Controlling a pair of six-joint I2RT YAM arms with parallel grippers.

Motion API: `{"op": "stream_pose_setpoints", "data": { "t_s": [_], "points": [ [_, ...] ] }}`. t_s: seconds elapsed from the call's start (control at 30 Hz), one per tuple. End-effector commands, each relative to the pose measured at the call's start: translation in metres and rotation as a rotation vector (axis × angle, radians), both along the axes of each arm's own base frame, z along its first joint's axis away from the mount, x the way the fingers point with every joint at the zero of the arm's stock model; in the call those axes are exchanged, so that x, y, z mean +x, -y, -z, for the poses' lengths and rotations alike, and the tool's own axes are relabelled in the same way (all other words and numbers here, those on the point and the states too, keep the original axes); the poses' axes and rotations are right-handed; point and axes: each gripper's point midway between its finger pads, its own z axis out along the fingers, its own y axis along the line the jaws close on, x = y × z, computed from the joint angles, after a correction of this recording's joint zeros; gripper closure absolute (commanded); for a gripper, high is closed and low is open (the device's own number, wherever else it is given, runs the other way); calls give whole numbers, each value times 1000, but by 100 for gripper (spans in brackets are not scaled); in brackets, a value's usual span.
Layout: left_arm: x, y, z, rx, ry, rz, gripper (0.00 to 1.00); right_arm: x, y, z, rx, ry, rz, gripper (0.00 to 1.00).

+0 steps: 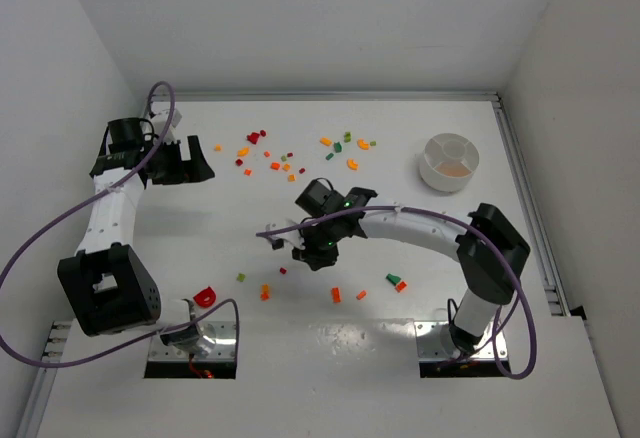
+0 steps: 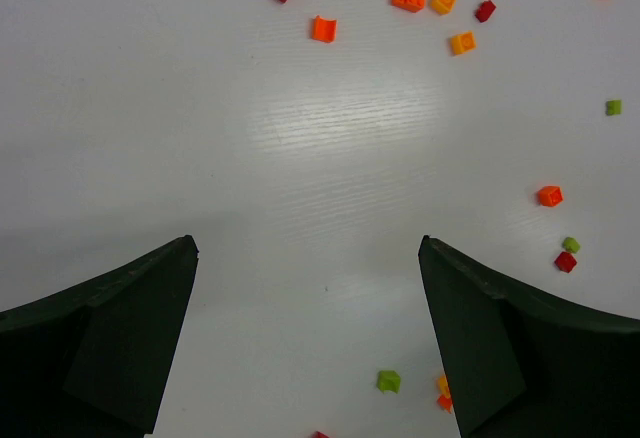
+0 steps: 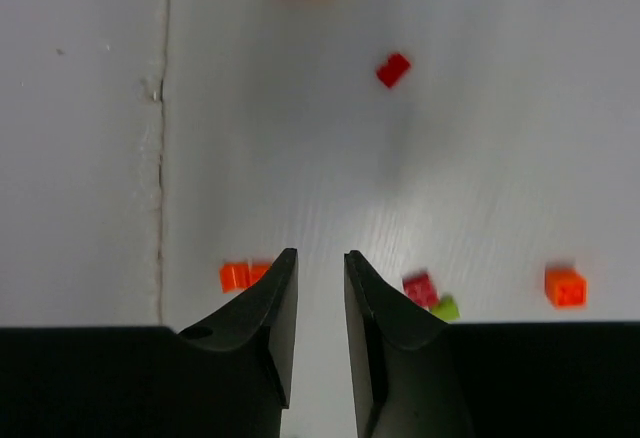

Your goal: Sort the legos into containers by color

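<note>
— Well, where were the legos (image 1: 336,295)?
— Loose on the white table (image 1: 560,138). Most lay in a band across the far middle, and a few lay nearer, by the right arm.
— And the dish (image 1: 437,180)?
— At the far right, well apart from both grippers. One near compartment perhaps held something orange, but it was too small to tell.
— What was the left gripper (image 2: 305,248) doing?
— It sat at the far left with its fingers spread wide and nothing held between them. Red, orange and green pieces lay beyond its tips and off to the right.
— And the right gripper (image 3: 320,256)?
— It was over the middle of the table, its fingers drawn to a narrow slit with nothing in the gap. An orange pair (image 3: 245,276) lay just beside one finger. A red piece (image 3: 420,286) and a green piece (image 3: 445,307) lay just beside the other. A red brick (image 3: 393,69) lay farther out ahead.
</note>
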Motion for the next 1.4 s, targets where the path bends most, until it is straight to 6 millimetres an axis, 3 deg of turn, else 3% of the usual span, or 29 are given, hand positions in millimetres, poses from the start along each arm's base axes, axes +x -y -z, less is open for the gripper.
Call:
{"op": "stream_pose_setpoints", "data": {
  "t_s": [0.0, 0.23, 0.43, 0.73, 1.07, 1.37],
  "points": [
    [0, -3, -28, -54, 72, 18, 1, 1, -52, -18, 134, 108, -98, 74],
    [2, -20, -34, -184, 84, -15, 1, -21, -92, 10, 178, 151, -149, 73],
    [2, -31, -28, -200, 69, -44, 1, -32, -112, 31, 175, 137, -207, 75],
    [0, -34, -26, -172, 72, -45, 1, -35, -117, 55, 149, 157, -267, 75],
    [0, -38, -23, -176, 64, -55, 1, -30, -137, 60, 166, 171, -264, 67],
    [0, -43, -22, -163, 65, -65, 1, -29, -141, 70, 157, 157, -249, 65]
  ]
}}
